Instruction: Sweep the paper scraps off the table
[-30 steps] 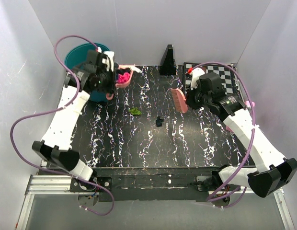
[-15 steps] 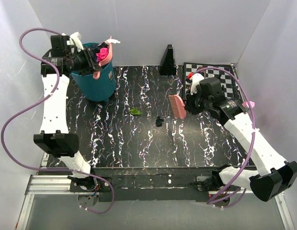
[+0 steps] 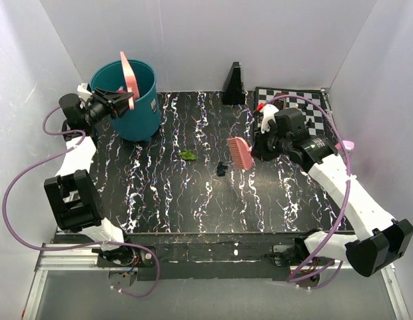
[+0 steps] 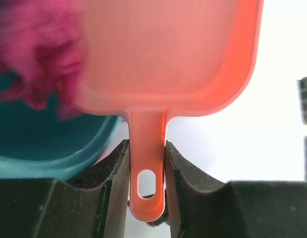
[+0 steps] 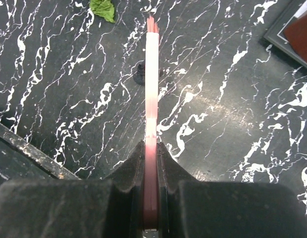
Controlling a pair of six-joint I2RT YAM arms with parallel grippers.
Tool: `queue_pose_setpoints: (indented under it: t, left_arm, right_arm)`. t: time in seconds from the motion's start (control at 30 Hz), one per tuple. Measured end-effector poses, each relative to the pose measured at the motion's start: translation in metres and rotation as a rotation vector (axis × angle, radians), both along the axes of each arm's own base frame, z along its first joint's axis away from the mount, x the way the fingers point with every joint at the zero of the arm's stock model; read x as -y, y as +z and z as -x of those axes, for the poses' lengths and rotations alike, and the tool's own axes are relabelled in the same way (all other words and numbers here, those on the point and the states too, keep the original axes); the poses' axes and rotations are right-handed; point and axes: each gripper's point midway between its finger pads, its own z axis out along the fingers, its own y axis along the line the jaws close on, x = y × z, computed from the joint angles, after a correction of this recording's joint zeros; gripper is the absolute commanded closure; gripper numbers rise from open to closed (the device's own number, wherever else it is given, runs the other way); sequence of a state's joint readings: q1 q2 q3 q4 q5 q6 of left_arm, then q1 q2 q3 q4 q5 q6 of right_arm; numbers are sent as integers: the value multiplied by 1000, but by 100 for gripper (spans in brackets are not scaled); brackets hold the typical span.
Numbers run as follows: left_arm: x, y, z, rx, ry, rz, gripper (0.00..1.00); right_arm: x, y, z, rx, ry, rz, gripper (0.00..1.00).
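left gripper [image 4: 147,148] jaws narrow, clamped on handle of pink dustpan [image 4: 163,59], pan tipped up over teal bin [image 3: 145,110] at 10 o'clock of table [image 3: 193,207], magenta scraps [image 4: 39,64] blurred at pan's edge above bin

right gripper [image 5: 150,148] jaws pinched tight on pink brush [image 5: 152,74], just right of table centre, contact with table unclear

dark blue scrap [image 3: 222,169] at brush's 7 o'clock, green scrap [image 3: 188,155] at its 9 o'clock, both loose on table

chessboard [image 3: 306,110] at 2 o'clock corner
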State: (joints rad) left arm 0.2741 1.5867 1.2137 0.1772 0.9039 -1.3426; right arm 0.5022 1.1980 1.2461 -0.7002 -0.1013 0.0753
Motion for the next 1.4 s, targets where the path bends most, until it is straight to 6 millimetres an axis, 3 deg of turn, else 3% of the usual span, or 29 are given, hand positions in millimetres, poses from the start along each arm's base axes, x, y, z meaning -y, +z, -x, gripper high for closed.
queue_pose_setpoints:
  t: [0.2,0.4,0.53,0.63,0.8,0.93,1.07,1.23,1.4]
  left_arm:
    - [-1,54,1,167,-32,147,100]
    - [14,80,20,256,-56,58,100]
    - [53,112,51,361,-86,-116,100]
    - [79,139,88,474,-106,-243,100]
    - [81,167,140,627,-48,-392,100]
    - [77,155,160,638,-12,-452,100]
    - [76,124,162,577,-15,-484,100]
    - [75,92,157,494,-32,-496,100]
    - [82,77,158,473,-66,-501,100]
  right_arm:
    - [-16,-9,0,-102,-12,-58,99]
    - [-52,5,-26,-239,-103,-205,99]
    - [-84,12,-41,-324,-123,-314,99]
    - [-119,11,-56,-416,-129,-374,99]
    - [-178,-10,-71,-564,-119,-431,99]
    - [-222,-39,-80,-677,-116,-445,99]
    - [-238,-78,-80,-758,-145,-408,99]
    - [-218,-119,-80,-805,-232,-291,99]
    - [-176,-118,-85,-742,-291,-190,99]
